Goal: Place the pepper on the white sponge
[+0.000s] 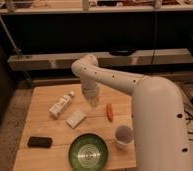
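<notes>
Nearest me sit a green bowl (88, 151) and a cup (124, 135); I can't see anything inside either. A black slab (40, 142) lies left. Farther back, the pepper (109, 111) lies right of the sponge (76, 118), apart. A bottle (61, 104) lies beyond. The gripper (93, 101) hangs over the table (42, 95) between sponge and pepper.

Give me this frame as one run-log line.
gripper: above table, between sponge and pepper | pepper: on table, not held | white sponge: bare | step: pepper not yet placed
</notes>
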